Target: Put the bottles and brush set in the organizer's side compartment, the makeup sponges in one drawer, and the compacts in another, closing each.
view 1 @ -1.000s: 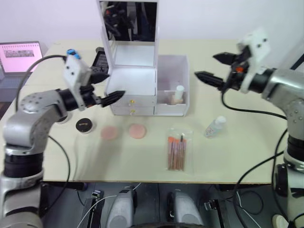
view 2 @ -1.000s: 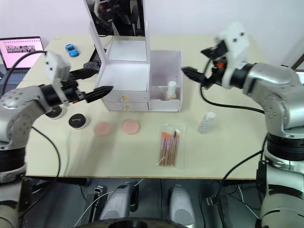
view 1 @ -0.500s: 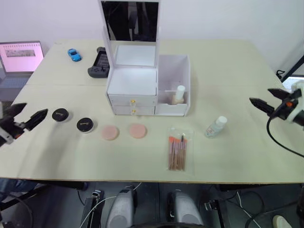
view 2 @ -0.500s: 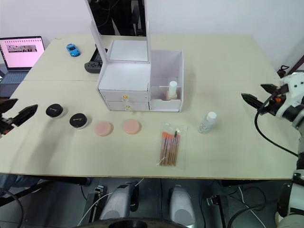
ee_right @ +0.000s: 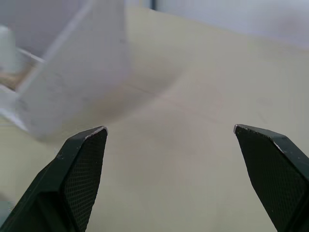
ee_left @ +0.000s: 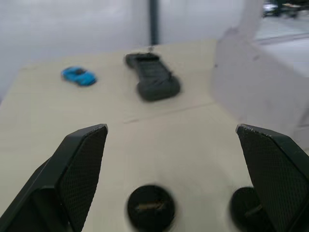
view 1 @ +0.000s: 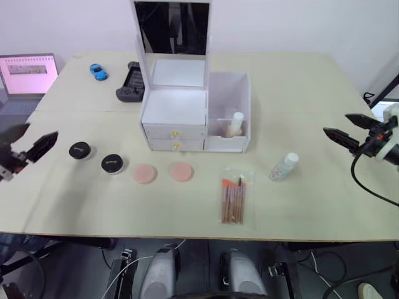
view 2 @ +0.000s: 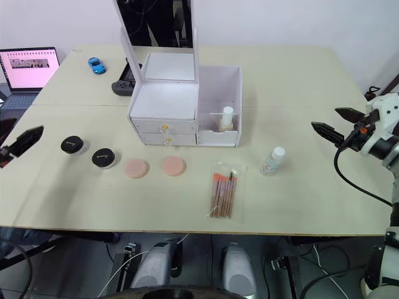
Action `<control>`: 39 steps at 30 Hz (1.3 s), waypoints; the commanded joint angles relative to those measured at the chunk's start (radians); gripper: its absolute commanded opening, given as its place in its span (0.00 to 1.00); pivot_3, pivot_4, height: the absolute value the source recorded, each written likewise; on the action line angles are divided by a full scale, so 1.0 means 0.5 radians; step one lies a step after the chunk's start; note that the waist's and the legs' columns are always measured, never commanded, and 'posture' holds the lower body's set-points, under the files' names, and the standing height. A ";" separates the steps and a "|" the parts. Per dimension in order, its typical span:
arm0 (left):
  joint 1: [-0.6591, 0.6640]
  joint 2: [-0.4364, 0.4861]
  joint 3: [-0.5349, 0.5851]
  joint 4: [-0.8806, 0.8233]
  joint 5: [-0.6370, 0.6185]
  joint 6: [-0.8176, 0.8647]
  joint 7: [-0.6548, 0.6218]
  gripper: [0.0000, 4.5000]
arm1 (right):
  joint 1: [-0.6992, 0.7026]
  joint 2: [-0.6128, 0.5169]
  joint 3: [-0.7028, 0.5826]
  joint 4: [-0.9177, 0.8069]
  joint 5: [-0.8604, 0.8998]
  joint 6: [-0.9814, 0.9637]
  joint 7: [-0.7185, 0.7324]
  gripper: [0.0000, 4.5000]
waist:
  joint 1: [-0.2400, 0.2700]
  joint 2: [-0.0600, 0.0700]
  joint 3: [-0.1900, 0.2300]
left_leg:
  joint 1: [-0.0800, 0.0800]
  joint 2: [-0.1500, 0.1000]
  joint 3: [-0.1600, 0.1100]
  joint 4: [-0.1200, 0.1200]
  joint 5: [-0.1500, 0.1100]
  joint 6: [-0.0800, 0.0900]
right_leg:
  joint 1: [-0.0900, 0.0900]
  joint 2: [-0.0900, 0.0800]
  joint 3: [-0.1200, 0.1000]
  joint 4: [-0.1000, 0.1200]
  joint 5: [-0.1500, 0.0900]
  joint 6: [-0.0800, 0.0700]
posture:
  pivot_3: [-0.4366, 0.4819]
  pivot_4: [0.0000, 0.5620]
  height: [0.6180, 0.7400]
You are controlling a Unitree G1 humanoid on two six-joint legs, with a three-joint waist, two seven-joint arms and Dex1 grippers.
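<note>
With your right gripper [view 2: 340, 121] open and empty, take the light, slippery-looking bottle [view 2: 272, 161] standing on the surface [view 2: 299, 199] across its body.

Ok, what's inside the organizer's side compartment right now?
One bottle with a white cap stands upright in the side compartment of the organizer. The compartment's front wall hides the bottle's base and the floor, so I can't rule out something small lying low.

No legible text: faint, unreadable marks on the compacts [view 1: 111, 163] and the laptop screen [view 1: 28, 73].
</note>
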 commanded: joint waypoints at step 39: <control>-1.149 -0.246 -1.093 -1.051 -0.625 1.028 -0.099 1.00 | 0.679 0.191 -0.041 -1.433 0.222 0.647 -0.385 0.70 | 0.046 -0.004 0.003 | 0.004 0.000 -0.004 0.004 0.000 0.001 | 0.008 0.003 0.001 -0.002 0.000 0.001 | 0.48 0.27 1.00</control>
